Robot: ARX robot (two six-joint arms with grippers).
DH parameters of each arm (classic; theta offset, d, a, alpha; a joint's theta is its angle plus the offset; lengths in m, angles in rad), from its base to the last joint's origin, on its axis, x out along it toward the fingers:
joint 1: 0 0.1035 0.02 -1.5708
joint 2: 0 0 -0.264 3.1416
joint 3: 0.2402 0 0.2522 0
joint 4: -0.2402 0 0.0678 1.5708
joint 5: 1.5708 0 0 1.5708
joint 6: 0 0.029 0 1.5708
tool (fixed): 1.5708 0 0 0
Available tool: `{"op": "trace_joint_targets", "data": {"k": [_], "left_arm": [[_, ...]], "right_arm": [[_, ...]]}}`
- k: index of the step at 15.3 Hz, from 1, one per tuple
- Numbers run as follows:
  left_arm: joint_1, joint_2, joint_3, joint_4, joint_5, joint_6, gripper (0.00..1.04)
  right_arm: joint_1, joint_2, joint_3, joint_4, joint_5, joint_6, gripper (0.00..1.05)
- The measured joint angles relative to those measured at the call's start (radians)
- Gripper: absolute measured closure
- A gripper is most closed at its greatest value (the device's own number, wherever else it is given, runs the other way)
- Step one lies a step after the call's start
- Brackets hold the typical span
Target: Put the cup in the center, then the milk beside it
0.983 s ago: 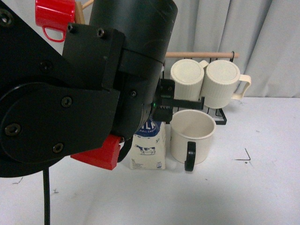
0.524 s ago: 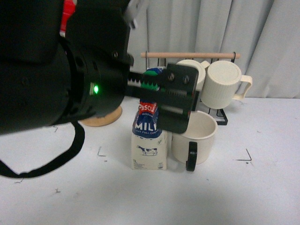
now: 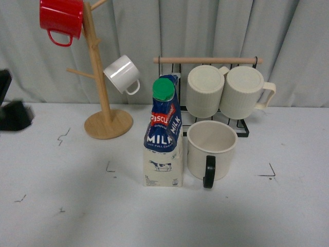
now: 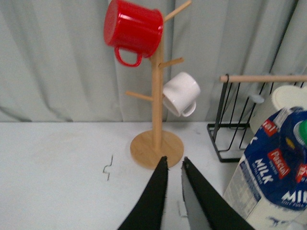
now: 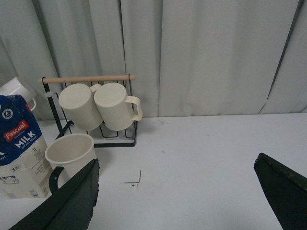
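The cup (image 3: 211, 149), a wide cream mug, stands on the white table with its black handle facing front; its face drawing is hidden. The milk (image 3: 163, 139), a blue-and-white carton with a green cap, stands upright right beside the cup on its left. My left gripper (image 4: 173, 160) is half open and empty, high over the table with the milk (image 4: 273, 172) off to one side of it. Only a black part of my left arm (image 3: 13, 110) shows at the front view's left edge. My right gripper (image 5: 176, 163) is wide open and empty; the cup (image 5: 72, 153) and milk (image 5: 19, 148) lie off to one side.
A wooden mug tree (image 3: 97, 77) holds a red mug (image 3: 60, 15) and a small white mug (image 3: 122, 73). A black wire rack with a wooden rod (image 3: 205, 60) holds two ribbed cream mugs (image 3: 204, 91) behind the cup. Corner marks (image 3: 271, 170) are drawn on the table.
My left arm, which filled the front view over the milk and cup, has drawn back to the left edge. The milk now stands free beside the cup.
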Motion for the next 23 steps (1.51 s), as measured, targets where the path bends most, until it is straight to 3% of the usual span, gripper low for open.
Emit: {"op": "trace_joint_targets", "data": {"k": [1, 2, 5, 12, 13, 14, 23], "left_arm": [[0.039, -0.051, -0.039, -0.025, 0.034, 0.0, 1.02], [0.077, -0.129, -0.068, -0.043, 0.069, 0.002, 1.03], [0.143, -0.207, -0.146, -0.035, 0.137, 0.002, 1.03], [0.254, -0.53, -0.212, -0.312, 0.26, 0.003, 1.03], [0.327, -0.587, -0.212, -0.349, 0.321, 0.003, 1.03], [0.342, -0.647, -0.213, -0.405, 0.319, 0.003, 1.03], [0.335, -0.948, -0.213, -0.69, 0.333, 0.003, 1.03]], "right_arm": [[0.0, 0.0, 0.0, 0.0, 0.0, 0.0, 0.06], [0.0, 0.0, 0.0, 0.0, 0.0, 0.0, 0.06], [0.0, 0.0, 0.0, 0.0, 0.0, 0.0, 0.06], [0.0, 0.0, 0.0, 0.0, 0.0, 0.0, 0.06], [0.0, 0.0, 0.0, 0.0, 0.0, 0.0, 0.06], [0.0, 0.0, 0.0, -0.001, 0.0, 0.0, 0.06], [0.0, 0.0, 0.0, 0.0, 0.0, 0.0, 0.06]]}}
